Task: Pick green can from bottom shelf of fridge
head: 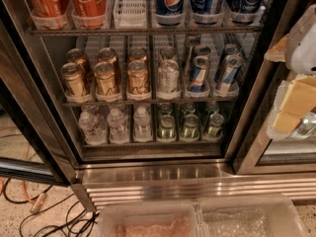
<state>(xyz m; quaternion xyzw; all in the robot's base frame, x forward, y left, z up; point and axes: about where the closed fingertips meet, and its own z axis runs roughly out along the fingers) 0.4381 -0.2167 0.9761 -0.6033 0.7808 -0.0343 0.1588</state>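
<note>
We're looking straight into the fridge (158, 174), its glass door (19, 127) swung out to the left. Down on the bottom shelf (148, 143), green cans fill the three right-hand lanes; the front green can (167, 127) of the nearest lane stands upright just beside the water bottles (118, 125) that take the left lanes. Above them, gold-brown cans (106, 78) line the middle rack. The gripper (291, 110) hangs at the right edge, outside the fridge frame and well apart from the cans. Its jaws are fully open. Two clear plastic bins (148, 216) sit low in front, with cables (49, 216) on the floor to the left.
</note>
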